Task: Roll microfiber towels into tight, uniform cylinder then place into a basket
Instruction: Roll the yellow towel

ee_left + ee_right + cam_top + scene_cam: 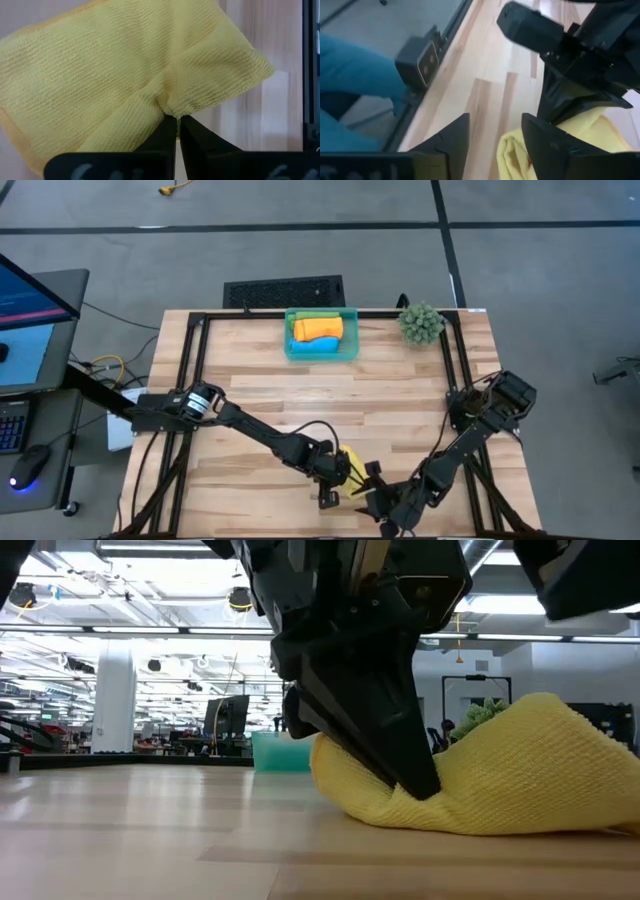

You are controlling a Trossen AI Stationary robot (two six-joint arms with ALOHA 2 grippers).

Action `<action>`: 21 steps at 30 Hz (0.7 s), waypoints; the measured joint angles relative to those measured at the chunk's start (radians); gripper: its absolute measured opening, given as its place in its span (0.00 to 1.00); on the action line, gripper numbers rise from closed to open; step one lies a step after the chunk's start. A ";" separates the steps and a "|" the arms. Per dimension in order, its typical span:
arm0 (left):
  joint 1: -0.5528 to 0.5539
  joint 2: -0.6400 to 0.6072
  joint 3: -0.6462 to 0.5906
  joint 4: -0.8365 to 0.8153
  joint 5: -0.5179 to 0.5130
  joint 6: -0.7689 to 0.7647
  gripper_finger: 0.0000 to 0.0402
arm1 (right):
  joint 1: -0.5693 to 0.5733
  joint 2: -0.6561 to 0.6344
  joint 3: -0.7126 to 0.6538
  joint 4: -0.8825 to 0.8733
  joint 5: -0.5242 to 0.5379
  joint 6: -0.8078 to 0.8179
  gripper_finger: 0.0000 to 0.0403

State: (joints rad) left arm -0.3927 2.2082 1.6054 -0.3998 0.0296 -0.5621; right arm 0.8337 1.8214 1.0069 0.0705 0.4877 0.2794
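Basket (290, 345): teal, at the far edge of the worktop (260, 390), holding three rolled towels: green towel (315, 315) at the back, orange towel (318, 329) in the middle, blue towel (318, 344) at the front

Yellow towel (520, 775): crumpled on the worktop at the near edge, well apart from the basket

Left hand (177, 120): fingers pressed together, pinching a fold of the yellow towel

Right hand (495, 132): fingers spread, just beside the yellow towel

Plant ball (421, 323): far right corner, beside the basket
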 joint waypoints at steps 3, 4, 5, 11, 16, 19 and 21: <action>0.000 0.000 0.000 0.001 0.000 0.000 0.00 | 0.000 0.000 0.000 -0.026 0.008 -0.023 0.55; 0.000 0.000 0.000 0.004 0.000 0.000 0.00 | -0.001 0.000 0.000 -0.034 0.009 -0.026 0.55; 0.000 0.000 0.000 0.009 -0.001 0.000 0.00 | -0.004 0.000 0.000 -0.041 0.009 -0.026 0.56; 0.000 0.000 0.000 0.041 0.000 0.001 0.00 | -0.027 0.000 0.000 -0.048 0.011 -0.026 0.54; 0.000 0.000 0.000 0.044 0.000 0.004 0.01 | -0.036 0.000 0.000 -0.093 0.007 0.024 0.52; 0.000 0.000 0.000 0.046 0.000 0.006 0.01 | -0.035 0.008 0.000 -0.122 0.007 0.070 0.51; 0.000 0.000 0.000 0.046 0.000 0.008 0.01 | -0.035 0.031 0.000 -0.117 0.007 0.087 0.50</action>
State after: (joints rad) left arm -0.3923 2.2082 1.6054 -0.3542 0.0296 -0.5545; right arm 0.7984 1.8522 1.0071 -0.0468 0.4945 0.3668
